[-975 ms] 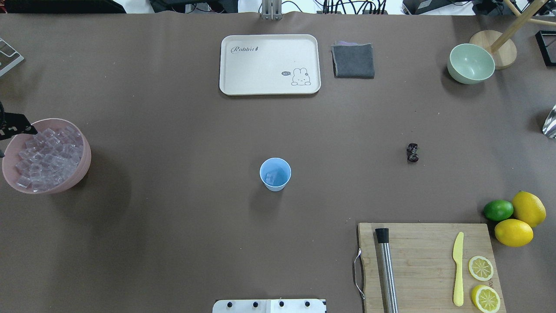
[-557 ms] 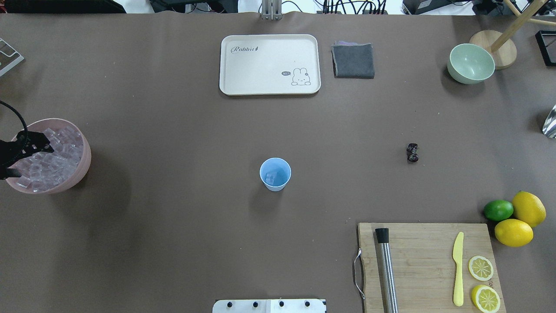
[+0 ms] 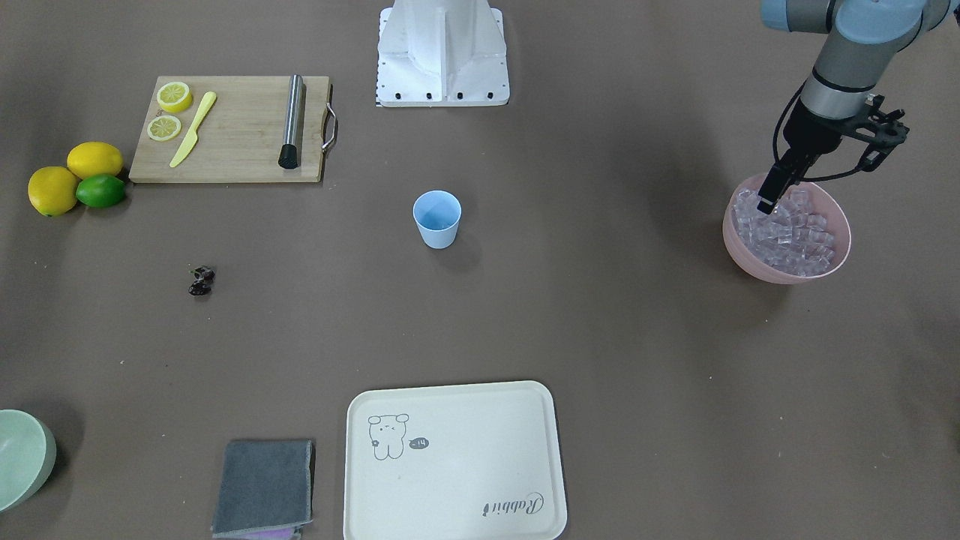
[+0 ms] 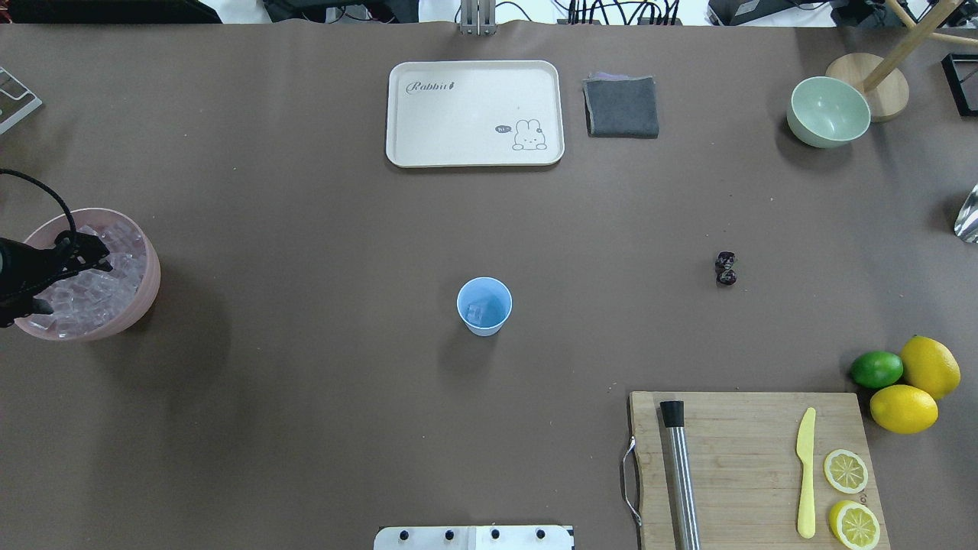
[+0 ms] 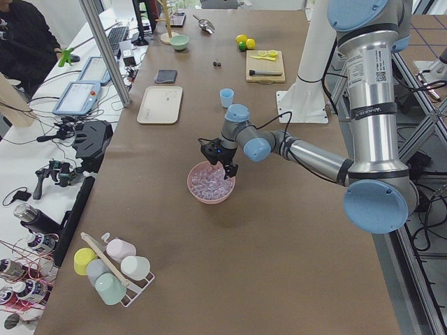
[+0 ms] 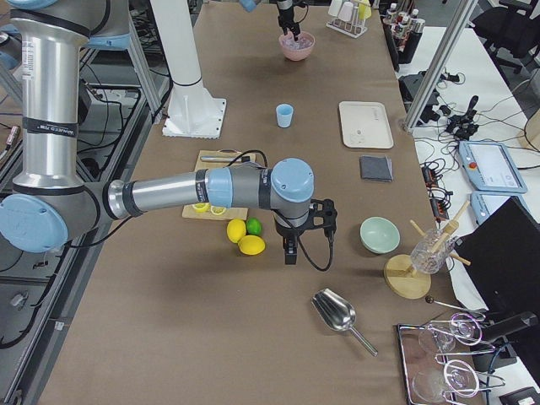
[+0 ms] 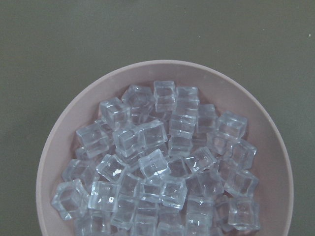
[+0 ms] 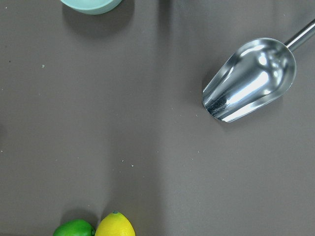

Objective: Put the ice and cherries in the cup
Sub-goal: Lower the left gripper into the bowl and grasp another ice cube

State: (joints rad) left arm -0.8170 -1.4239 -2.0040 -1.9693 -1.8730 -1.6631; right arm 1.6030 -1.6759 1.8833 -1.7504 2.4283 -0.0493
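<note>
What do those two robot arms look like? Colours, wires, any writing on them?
Both the left arm and right arm are silver tubes with light blue caps at rounded joints. The left gripper and right gripper are black, each with a looping black cable. A printed label marks one tube.

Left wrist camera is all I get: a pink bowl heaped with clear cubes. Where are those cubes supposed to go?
Observer: Into the light blue cup. It stands upright mid-table, well apart from the pink bowl.
Visitor: Is anything inside it?
Observer: Yes, the overhead view shows some ice at its bottom.
Visitor: And the cherries I heard about?
Observer: The cherries lie on the bare table, on the opposite side of the cup from the bowl, with no arm near them.
Visitor: Where is the claw itself?
Observer: The left gripper hangs over the bowl, with a fingertip down at the cubes.
</note>
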